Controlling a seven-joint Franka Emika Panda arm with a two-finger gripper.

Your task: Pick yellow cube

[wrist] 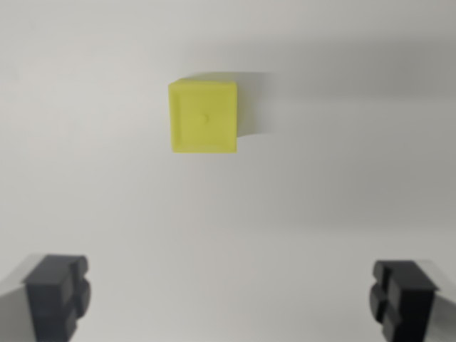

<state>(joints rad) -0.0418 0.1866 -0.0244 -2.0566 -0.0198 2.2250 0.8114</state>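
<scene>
The gripper (229, 299) hangs wide open and empty, ready to straddle the yellow cube (204, 116) lying farther off.

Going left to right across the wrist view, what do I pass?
Finger at the wrist view's left → yellow cube on the white surface → finger at the wrist view's right. The fingers stand wide apart, with nothing between them.

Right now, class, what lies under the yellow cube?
The yellow cube rests on a plain white surface, its shadow falling toward the wrist view's right. The patch directly beneath it is covered, so nothing can be told there. The open hand holds nothing.
</scene>
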